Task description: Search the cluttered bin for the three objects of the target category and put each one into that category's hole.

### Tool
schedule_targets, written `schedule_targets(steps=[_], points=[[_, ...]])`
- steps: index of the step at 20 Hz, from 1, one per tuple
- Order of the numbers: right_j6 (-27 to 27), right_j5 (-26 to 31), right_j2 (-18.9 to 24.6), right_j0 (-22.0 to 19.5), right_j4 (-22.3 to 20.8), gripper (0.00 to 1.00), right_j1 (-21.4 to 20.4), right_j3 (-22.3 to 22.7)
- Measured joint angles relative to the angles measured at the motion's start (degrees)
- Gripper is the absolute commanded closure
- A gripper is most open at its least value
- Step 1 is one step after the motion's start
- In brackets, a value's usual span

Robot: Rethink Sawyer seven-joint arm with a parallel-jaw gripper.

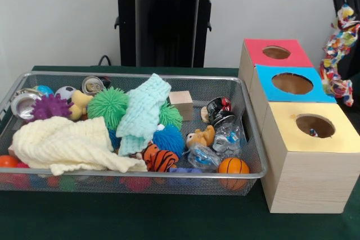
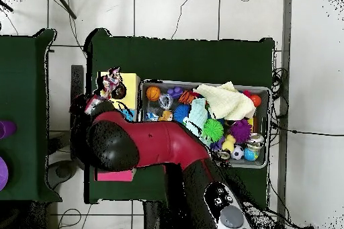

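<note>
My gripper [image 1: 344,4] is at the top right, above and to the right of the boxes. It is shut on a knotted bundle of whitish fabric with red, blue and yellow spots [image 1: 337,54], which hangs down in the air to the right of the blue-topped box. In the overhead view the bundle [image 2: 111,78] is over the edge of the yellow-topped box [image 2: 130,78]. The round hole [image 1: 315,125] in the yellow top shows a bit of spotted fabric inside. The wire mesh bin [image 1: 135,76] stands to the left, full of clutter. No other spotted bundle shows in it.
A blue-topped box [image 1: 292,85] and a red-topped box [image 1: 275,53] stand behind the yellow one. The bin holds a cream cloth [image 1: 62,144], a mint cloth [image 1: 143,111], spiky balls [image 1: 108,105], a tiger-striped plush [image 1: 160,158], a small basketball [image 1: 233,166], cans and crumpled plastic.
</note>
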Motion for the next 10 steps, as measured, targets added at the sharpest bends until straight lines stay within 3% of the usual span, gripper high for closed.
schedule_targets(steps=[6,10], points=[[0.0,3.48,-2.1,0.01,-3.54,1.0,-0.04,-1.83],[0.0,3.44,-5.4,2.21,-5.96,1.0,1.18,-3.3]])
